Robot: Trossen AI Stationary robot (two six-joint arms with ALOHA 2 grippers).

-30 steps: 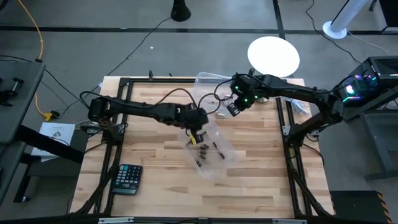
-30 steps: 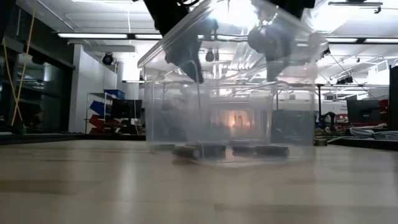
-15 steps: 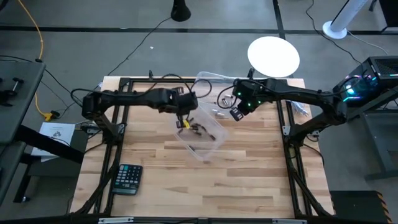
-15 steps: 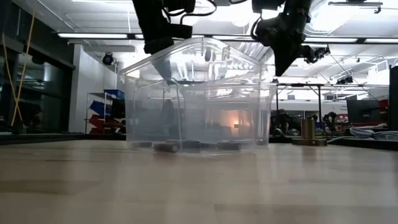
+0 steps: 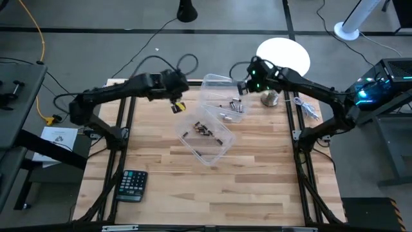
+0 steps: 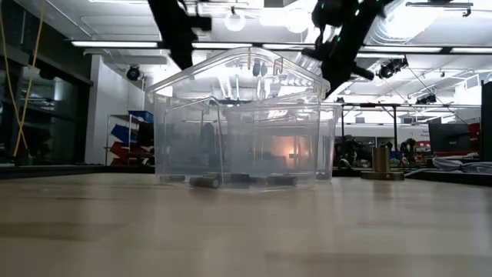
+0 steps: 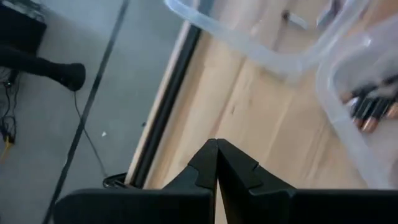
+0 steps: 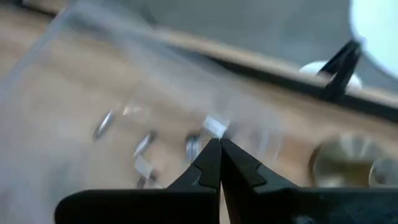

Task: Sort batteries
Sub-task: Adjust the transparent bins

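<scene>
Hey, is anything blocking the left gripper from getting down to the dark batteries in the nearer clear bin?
Nothing visible does. The left gripper is shut and sits up and off to the side of the nearer clear bin, whose top is open. The dark batteries lie uncovered on its floor. Only the bin's own walls surround them.

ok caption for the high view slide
Both shut grippers, left and right, raised beside two clear bins holding batteries.

Wooden table (image 5: 161,167) (slatted): two clear bins (image 5: 207,138), calculator (image 5: 132,185), knob (image 5: 270,98).
</scene>
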